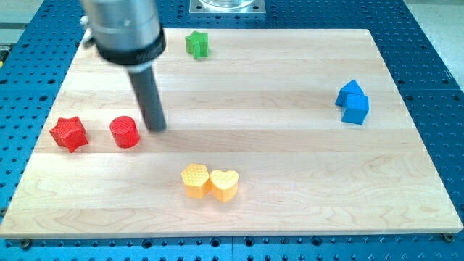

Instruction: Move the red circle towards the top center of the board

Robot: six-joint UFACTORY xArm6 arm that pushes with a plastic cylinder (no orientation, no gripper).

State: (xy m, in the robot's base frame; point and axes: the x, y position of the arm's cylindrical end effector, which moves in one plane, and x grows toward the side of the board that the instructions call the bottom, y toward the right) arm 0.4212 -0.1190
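The red circle (pixel 125 132) is a short red cylinder lying on the wooden board (pixel 275 159) at the view's left, below mid-height. My tip (pixel 156 129) is on the board just to the right of the red circle, with a small gap between them. The dark rod rises from the tip up and to the left into the grey arm body at the view's top left.
A red star (pixel 69 133) lies left of the red circle. A green star (pixel 196 44) sits near the top edge, left of centre. A yellow hexagon (pixel 195 180) and a yellow heart (pixel 224 185) touch at bottom centre. Two blue blocks (pixel 352 102) sit together at the right.
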